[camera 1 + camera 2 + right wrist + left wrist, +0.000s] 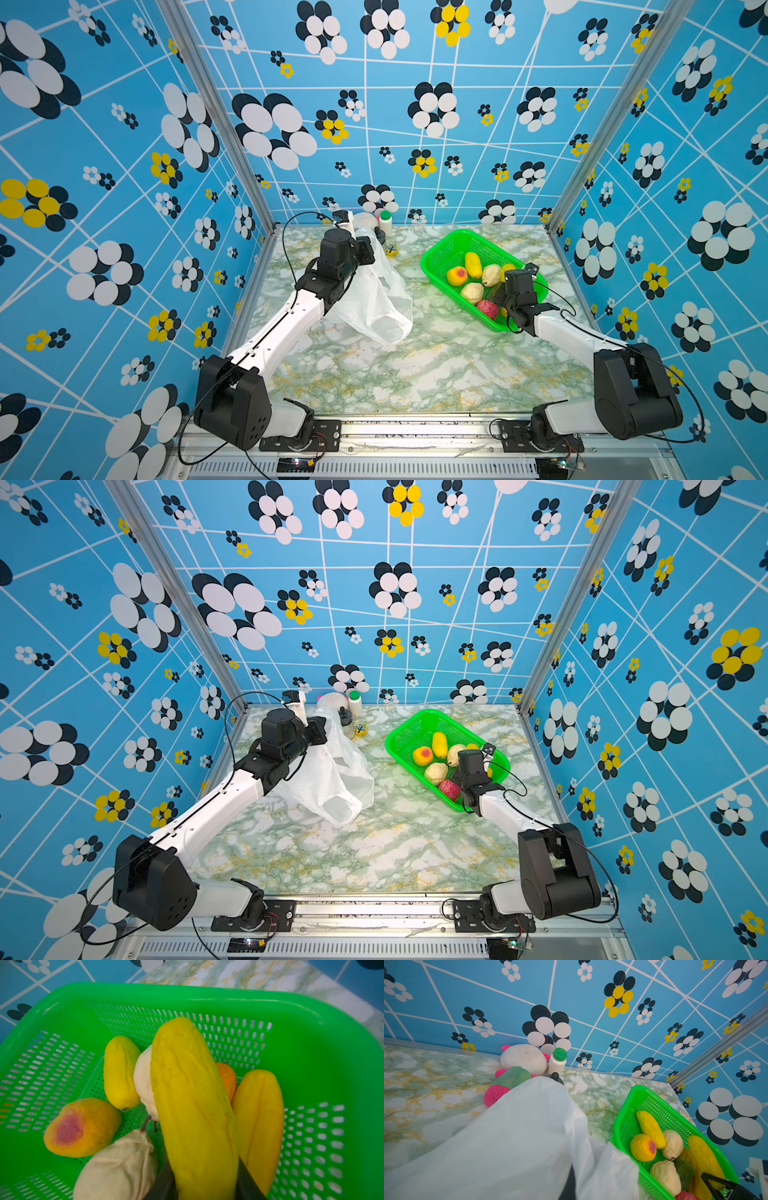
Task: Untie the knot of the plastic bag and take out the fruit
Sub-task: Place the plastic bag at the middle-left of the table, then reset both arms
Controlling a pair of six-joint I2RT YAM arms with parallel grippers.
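Now the left gripper (369, 250) pinches the plastic bag (376, 301), the right gripper (205, 1185) clamps a yellow mango (191, 1093).

Bright even light, soft shadows, blurred close-ups.

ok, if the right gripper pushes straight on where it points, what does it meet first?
The right gripper meets the long yellow fruit between its jaws first; past that, probably the green basket's mesh, depth unclear.
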